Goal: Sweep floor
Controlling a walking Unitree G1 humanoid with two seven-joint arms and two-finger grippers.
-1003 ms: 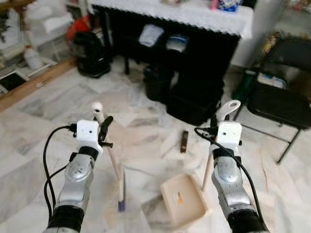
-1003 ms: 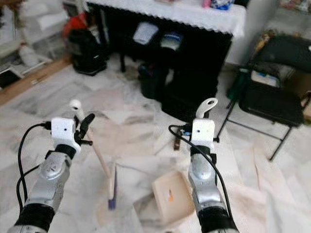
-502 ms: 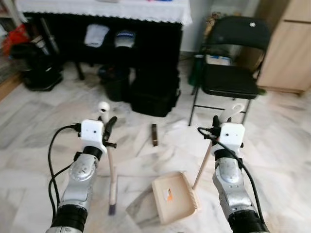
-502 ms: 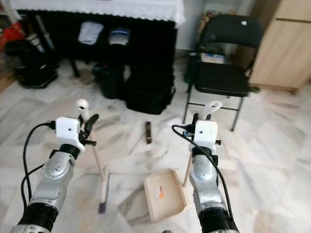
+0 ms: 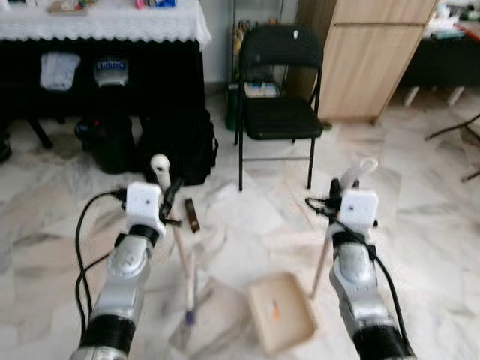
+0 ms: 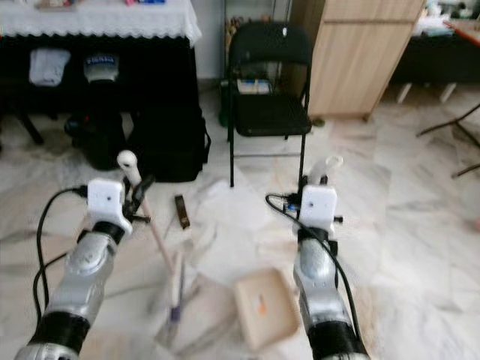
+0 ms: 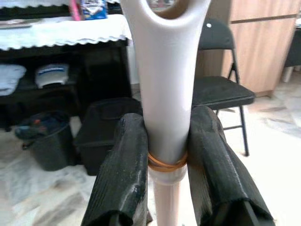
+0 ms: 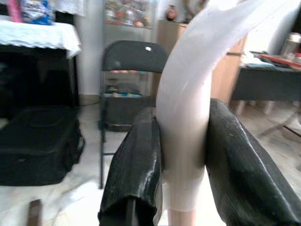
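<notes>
Fingers [image 7: 127, 174] clamping broom handle [image 7: 167, 94], dustpan handle [image 8: 188, 136]

Glossy marble floor [image 5: 420, 225]; wooden broom [image 5: 180, 247] stick.

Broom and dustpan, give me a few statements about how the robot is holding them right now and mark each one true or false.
1. The left tool is shut on the broom handle. True.
2. The right tool hangs open with nothing in it. False: it is shut on the dustpan handle.
3. The dustpan lies on the floor between the two arms. True.
4. A small dark object lies inside the dustpan. False: it lies on the floor, apart from it, nearer the left arm.
5. A black folding chair stands beyond the dustpan. True.
</notes>
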